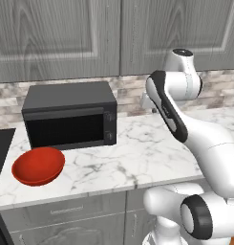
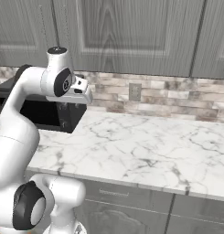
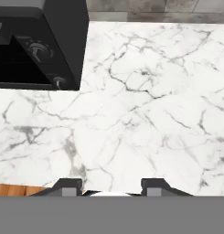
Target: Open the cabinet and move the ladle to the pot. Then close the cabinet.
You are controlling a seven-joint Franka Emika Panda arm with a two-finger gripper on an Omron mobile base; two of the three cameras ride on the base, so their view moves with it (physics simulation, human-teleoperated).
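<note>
The glossy white robot arm (image 1: 211, 143) is showing smooth, rounded tube-like segments joined by dark grey bands and round dark joint caps. A black strip is running along one slanted link. In the right base view, a round grey disc with small markings is sitting on the white wrist housing. The gripper (image 3: 111, 186) is showing two small dark squarish finger tips (image 3: 67, 186).

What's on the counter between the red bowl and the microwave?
Nothing. In the left base view the red bowl sits just in front of the microwave, and the narrow strip of marble counter between them is bare.
</note>
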